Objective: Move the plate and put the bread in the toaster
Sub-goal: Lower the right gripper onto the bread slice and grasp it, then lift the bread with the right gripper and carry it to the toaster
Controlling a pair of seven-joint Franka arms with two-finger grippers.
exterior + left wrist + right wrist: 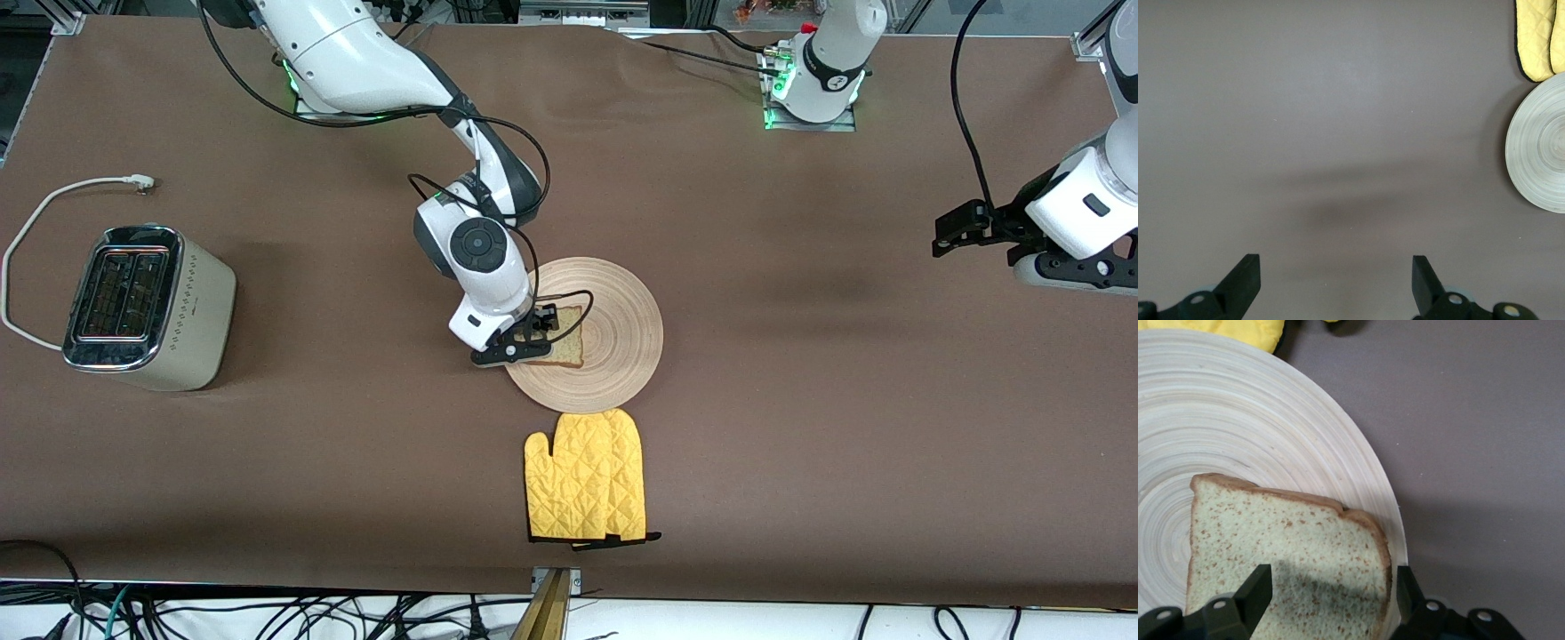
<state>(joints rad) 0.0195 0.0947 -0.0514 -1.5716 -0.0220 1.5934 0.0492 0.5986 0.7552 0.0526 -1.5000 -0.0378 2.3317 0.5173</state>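
Observation:
The pale wooden plate (622,338) (1238,420) lies in the middle of the table. The bread (564,342) (1285,540) lies flat on it, on the side toward the right arm's end. My right gripper (532,336) (1335,590) hangs low over the bread, open. One finger is over the crumb, the other just past the crust above the plate's rim. The cream toaster (147,307) stands toward the right arm's end of the table, slots up. My left gripper (947,233) (1335,273) waits open over bare table at the left arm's end, and its view catches the plate's edge (1541,153).
A yellow quilted oven mitt (587,476) (1538,40) (1225,330) lies just nearer the front camera than the plate, almost touching its rim. The toaster's white cord (53,200) loops on the table beside it. Brown tabletop stretches between plate and toaster.

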